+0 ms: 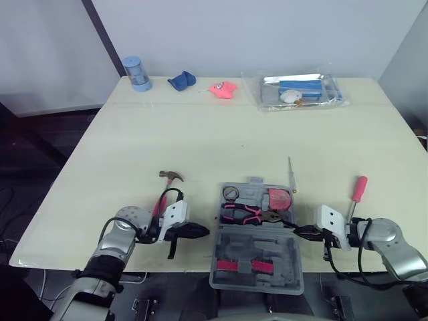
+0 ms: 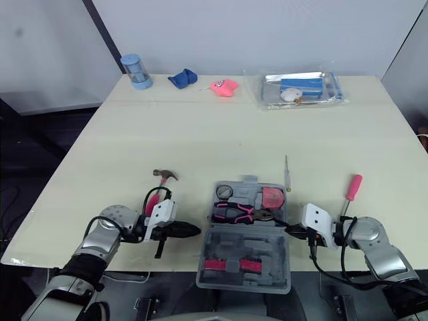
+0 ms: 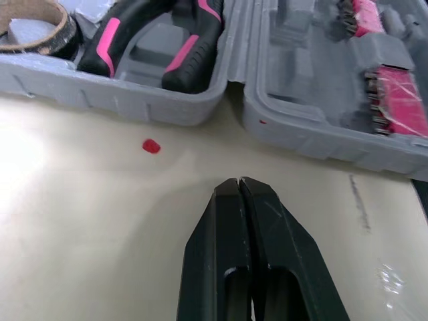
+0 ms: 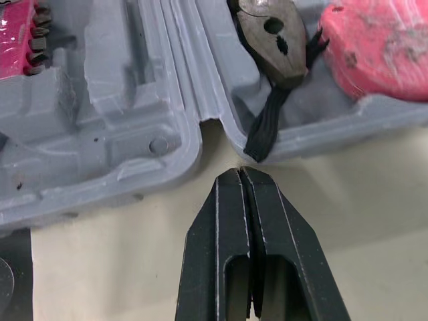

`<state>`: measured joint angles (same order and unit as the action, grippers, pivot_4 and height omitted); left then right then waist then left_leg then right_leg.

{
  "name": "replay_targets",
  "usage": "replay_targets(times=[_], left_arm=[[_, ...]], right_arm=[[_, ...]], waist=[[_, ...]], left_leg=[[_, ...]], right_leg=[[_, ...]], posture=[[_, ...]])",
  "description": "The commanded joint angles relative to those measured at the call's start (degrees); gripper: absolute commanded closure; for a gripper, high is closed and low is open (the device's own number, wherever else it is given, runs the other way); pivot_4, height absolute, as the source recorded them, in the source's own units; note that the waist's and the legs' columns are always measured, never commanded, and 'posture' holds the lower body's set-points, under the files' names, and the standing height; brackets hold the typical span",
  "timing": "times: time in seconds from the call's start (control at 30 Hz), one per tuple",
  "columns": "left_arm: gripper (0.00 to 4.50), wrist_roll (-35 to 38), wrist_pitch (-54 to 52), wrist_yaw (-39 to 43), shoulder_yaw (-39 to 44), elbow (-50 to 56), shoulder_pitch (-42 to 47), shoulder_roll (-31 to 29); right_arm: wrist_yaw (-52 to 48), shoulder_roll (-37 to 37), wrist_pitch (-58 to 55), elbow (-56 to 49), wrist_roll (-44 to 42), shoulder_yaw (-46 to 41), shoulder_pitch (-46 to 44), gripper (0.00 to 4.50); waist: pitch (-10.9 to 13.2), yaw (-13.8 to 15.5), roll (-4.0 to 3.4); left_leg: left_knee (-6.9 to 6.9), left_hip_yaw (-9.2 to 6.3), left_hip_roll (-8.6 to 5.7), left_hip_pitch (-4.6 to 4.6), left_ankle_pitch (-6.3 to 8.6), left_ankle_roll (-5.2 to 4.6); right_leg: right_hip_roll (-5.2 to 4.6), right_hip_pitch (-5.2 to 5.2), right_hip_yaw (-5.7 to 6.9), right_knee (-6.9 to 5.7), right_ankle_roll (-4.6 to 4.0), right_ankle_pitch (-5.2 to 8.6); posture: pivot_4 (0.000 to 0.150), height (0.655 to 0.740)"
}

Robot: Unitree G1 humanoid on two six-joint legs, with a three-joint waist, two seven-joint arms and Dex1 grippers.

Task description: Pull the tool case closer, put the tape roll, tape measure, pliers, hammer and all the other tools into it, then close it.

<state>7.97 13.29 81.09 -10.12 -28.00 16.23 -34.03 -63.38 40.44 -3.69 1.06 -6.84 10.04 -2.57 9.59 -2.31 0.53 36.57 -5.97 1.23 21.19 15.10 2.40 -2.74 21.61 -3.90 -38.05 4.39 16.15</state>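
The grey tool case (image 1: 249, 182) lies open at the table's front, its lid (image 1: 290, 275) hanging past the edge. In its tray lie the tape roll (image 1: 231, 193), the pink tape measure (image 1: 279, 198) and the pink-handled pliers (image 1: 242, 214). The hammer (image 1: 170, 176) lies on the table left of the case, its handle behind my left wrist. A pink-handled screwdriver (image 1: 358, 191) and a thin bit (image 1: 291, 174) lie to the right. My left gripper (image 1: 204, 231) is shut and empty, pointing at the case's left wall (image 3: 120, 100). My right gripper (image 4: 239, 172) is shut, empty, at the right hinge.
Along the far edge stand a blue cup (image 1: 137, 72), a blue object (image 1: 181, 80), a pink toy (image 1: 223, 88) and a clear packet (image 1: 294, 91). A small red speck (image 3: 152, 146) lies on the table beside the case. The table's front edge (image 1: 80, 267) is close.
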Motion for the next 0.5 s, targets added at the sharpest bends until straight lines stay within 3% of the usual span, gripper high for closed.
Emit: replay_targets(times=[0.03,0.5], left_arm=[[4.41,-1.29,0.76,-1.40,-0.98,-1.09,0.53,0.78],[4.41,-1.70,-0.35,-1.70,-3.08,0.02,2.07,4.31]], right_arm=[[0.20,0.03,0.63,-0.89,-0.22,-0.18,-0.14,4.50],[1.05,-0.53,0.70,-0.80,-0.15,0.42,0.20,4.50]], waist=[[0.00,0.01,0.00],[-0.01,0.02,-0.01]], left_leg=[[0.00,0.00,0.00,0.00,0.00,0.00],[0.04,-0.02,-0.01,0.00,0.00,0.00]], right_leg=[[0.00,0.00,0.00,0.00,0.00,0.00],[0.00,-0.01,0.00,-0.02,0.01,0.00]], posture=[[0.150,0.7400],[0.150,0.7400]])
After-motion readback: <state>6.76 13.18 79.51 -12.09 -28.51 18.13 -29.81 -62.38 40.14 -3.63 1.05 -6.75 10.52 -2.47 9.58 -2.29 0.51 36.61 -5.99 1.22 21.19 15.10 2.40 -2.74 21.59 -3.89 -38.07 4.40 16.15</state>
